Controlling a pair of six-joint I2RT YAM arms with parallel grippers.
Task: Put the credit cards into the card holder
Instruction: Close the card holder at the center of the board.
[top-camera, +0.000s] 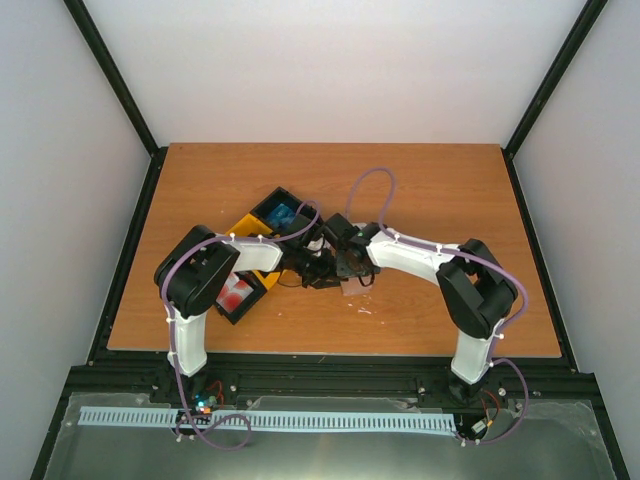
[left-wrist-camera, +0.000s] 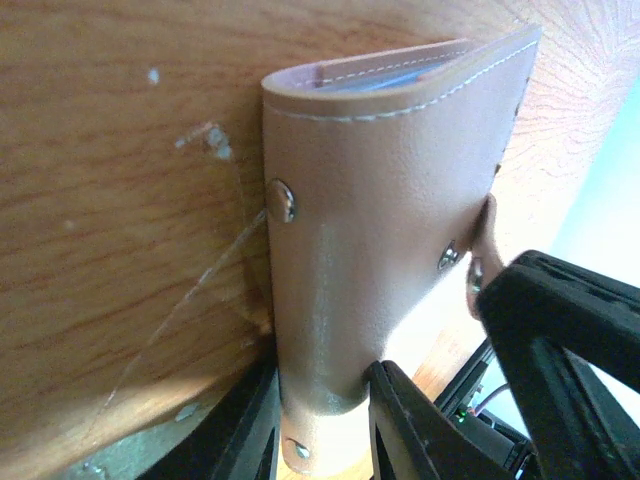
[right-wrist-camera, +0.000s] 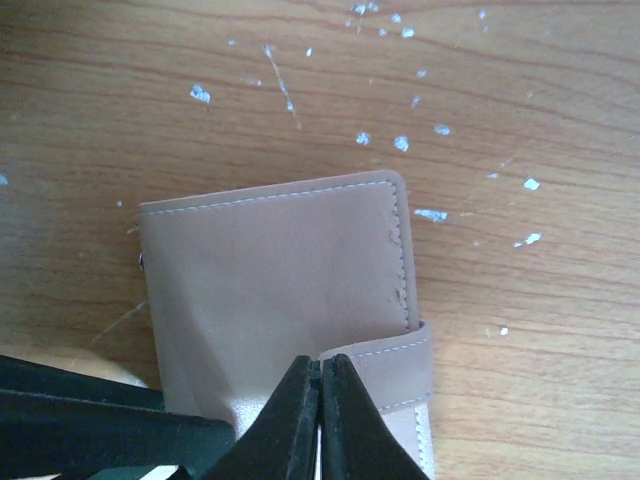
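Observation:
The card holder (left-wrist-camera: 380, 190) is a pinkish-tan folded wallet with a snap stud, lying about flat on the table. My left gripper (left-wrist-camera: 322, 378) is shut on its folded lower end. My right gripper (right-wrist-camera: 320, 362) is shut on the end of the holder's closing strap (right-wrist-camera: 385, 365); its black finger also shows in the left wrist view (left-wrist-camera: 560, 330). In the top view both grippers meet at the table's middle, left gripper (top-camera: 316, 268), right gripper (top-camera: 346, 264). Blue credit cards (top-camera: 281, 214) lie in one black bin, red-and-white credit cards (top-camera: 236, 294) in another.
A yellow bin (top-camera: 246, 226) sits between the two black bins, left of the grippers. The wooden table (top-camera: 430, 190) carries white flecks and scratches. Black frame rails border the table's sides and near edge.

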